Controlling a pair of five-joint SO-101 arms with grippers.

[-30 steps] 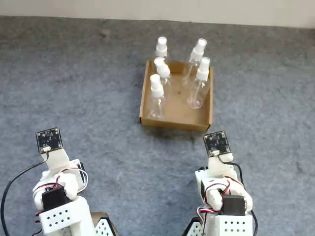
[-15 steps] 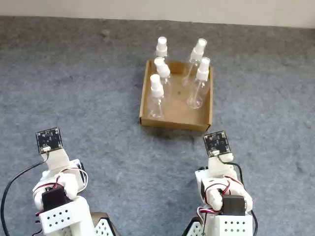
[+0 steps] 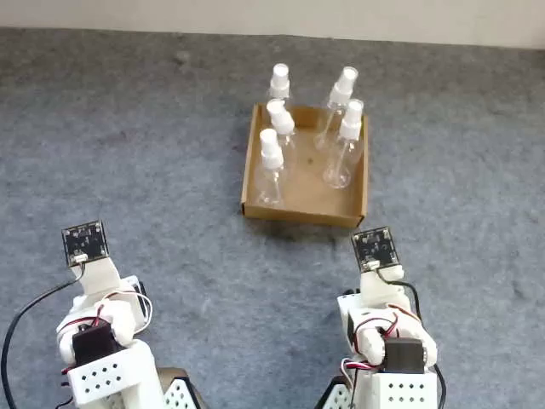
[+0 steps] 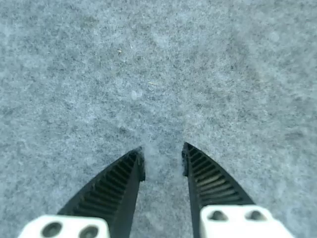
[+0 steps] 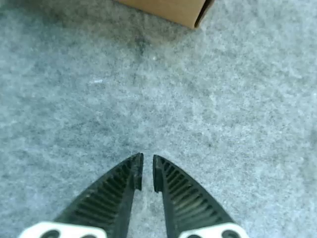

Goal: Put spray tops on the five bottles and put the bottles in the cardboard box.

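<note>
1. Cardboard box (image 3: 303, 212): I see it lying open-topped on the grey carpet (image 3: 145, 153). One of its front corners (image 5: 171, 10) appears in the right wrist view.
2. Five bottles, each capped with a white spray top, all upright. Inside the box, the nearest bottle (image 3: 271, 175) stands by the left wall and a second bottle (image 3: 282, 129) stands just behind it. A third bottle (image 3: 342, 158) stands toward the right wall, with a fourth bottle (image 3: 334, 109) just behind that.
3. Fifth bottle (image 3: 279, 83): at the box's far left corner. I cannot tell whether its base sits inside the far wall.
4. Right gripper (image 5: 147, 157): over bare carpet just in front of the box, jaws all but pressed together, pinching nothing.
5. Left gripper (image 4: 162, 149): over carpet, jaws parted a little, holding nothing.
6. Right arm (image 3: 387, 328): in front of the box's right front corner. Left arm (image 3: 98, 328): well apart from the box, off to its front left.
</note>
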